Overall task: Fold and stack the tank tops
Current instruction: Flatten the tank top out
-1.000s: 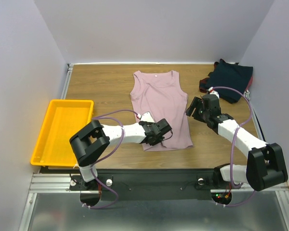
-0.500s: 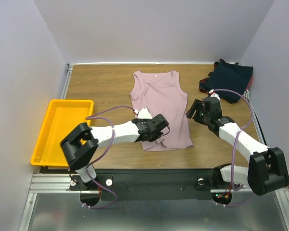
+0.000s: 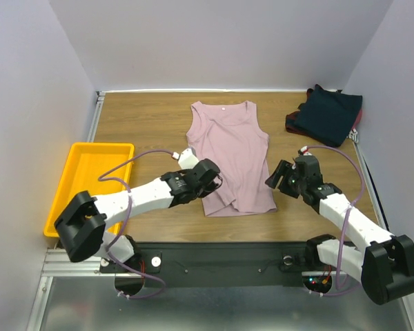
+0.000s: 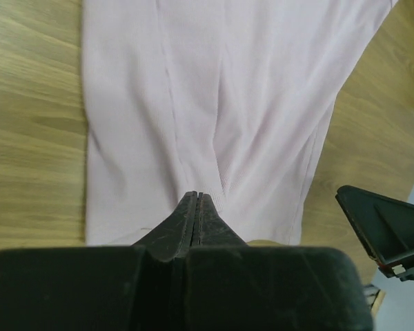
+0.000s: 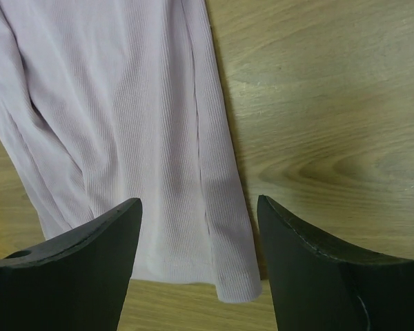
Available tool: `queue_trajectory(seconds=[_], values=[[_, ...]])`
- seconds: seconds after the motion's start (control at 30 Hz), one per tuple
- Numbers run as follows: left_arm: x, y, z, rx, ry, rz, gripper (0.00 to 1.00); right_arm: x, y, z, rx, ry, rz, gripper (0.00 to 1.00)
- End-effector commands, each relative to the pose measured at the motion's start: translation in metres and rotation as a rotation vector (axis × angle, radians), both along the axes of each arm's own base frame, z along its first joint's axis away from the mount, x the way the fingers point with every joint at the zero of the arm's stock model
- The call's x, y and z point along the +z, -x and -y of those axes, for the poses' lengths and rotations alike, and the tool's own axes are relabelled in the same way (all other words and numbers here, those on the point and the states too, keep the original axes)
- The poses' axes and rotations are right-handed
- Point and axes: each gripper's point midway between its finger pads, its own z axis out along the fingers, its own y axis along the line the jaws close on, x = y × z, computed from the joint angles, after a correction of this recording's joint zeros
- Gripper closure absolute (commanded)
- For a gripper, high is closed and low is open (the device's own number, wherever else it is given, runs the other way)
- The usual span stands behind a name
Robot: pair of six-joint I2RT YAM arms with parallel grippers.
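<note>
Left wrist view: the left pincer (image 4: 197, 200) is closed and empty above the pink tank top (image 4: 193, 89) just inside its near hem, the top lying on the desk (image 3: 145, 117) lengthwise away from the arms, with the open, empty right pincer (image 5: 199, 207) above its right corner.

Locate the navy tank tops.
In the top view, the navy tank tops sit heaped in the table's far right corner, right of the pink tank top and beyond the right gripper.
</note>
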Motion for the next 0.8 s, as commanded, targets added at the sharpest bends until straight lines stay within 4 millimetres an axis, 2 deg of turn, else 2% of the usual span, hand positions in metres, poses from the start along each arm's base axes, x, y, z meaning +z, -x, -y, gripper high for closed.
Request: queue_trajectory(seconds=[0.0,0.1,0.17,0.27,0.43,0.77], values=[[-0.014,0.005,0.035,-0.109,-0.013,-0.025,0.96,0.004,0.006,-0.010,0.025,-0.050,-0.015,0.27],[-0.029,0.012,0.048,-0.116,-0.014,-0.075,0.83,0.014,0.003,-0.016,0.045,-0.073,0.004,0.29],[-0.040,0.017,0.057,-0.123,-0.018,-0.102,0.77,0.028,0.001,-0.024,0.076,-0.106,0.033,0.30],[-0.046,0.018,0.067,-0.140,-0.008,-0.112,0.74,0.037,0.002,-0.040,0.113,-0.110,0.054,0.33],[-0.056,0.021,0.073,-0.148,-0.017,-0.132,0.70,0.024,0.009,-0.048,0.121,-0.095,0.023,0.36],[-0.071,0.020,0.075,-0.137,-0.060,-0.162,0.67,0.020,0.012,-0.045,0.112,-0.084,0.034,0.37]])
